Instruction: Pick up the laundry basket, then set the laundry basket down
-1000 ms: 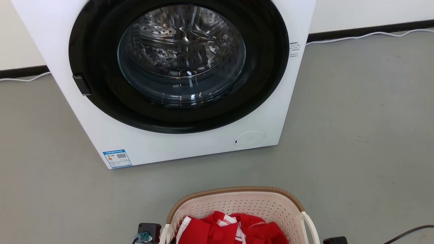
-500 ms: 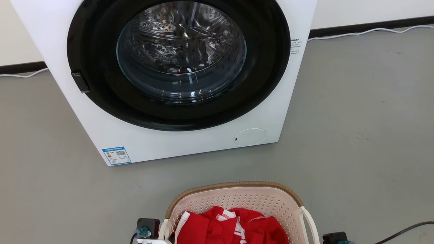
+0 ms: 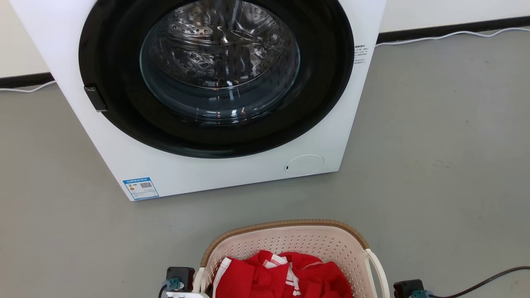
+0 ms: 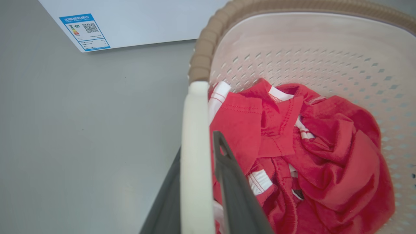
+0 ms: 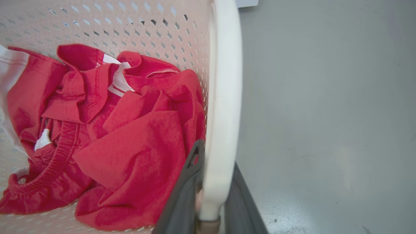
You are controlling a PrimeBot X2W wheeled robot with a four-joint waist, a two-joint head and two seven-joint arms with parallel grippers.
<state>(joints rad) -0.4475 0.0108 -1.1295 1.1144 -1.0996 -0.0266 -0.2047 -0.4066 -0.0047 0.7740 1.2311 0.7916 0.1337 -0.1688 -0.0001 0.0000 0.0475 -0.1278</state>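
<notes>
The left gripper (image 4: 199, 144) is clamped on the left white loop handle (image 4: 195, 110), with one long dark finger outside the loop and the other inside, against the laundry. The right gripper (image 5: 216, 154) is likewise closed around the right white loop handle (image 5: 226, 81), pinching it between its fingers. Both handles belong to the small cream perforated plastic laundry basket (image 3: 285, 225) with a brown woven-look rim. It sits at the near edge of the head view, centred before the robot, and holds crumpled red-and-white clothing (image 3: 285, 275). Beyond it, across a strip of grey floor (image 3: 434, 174), stands the large white front-loading washing machine (image 3: 232, 180) with its round glass door shut.

Over the last second the whole head view has slid. Washer and basket both sit slightly higher in it, so the camera moved rather than the things, and a little more of the basket shows. Both grips are unchanged. I judge the lift to be starting or about to start, but I cannot tell whether the basket has left the floor.
</notes>
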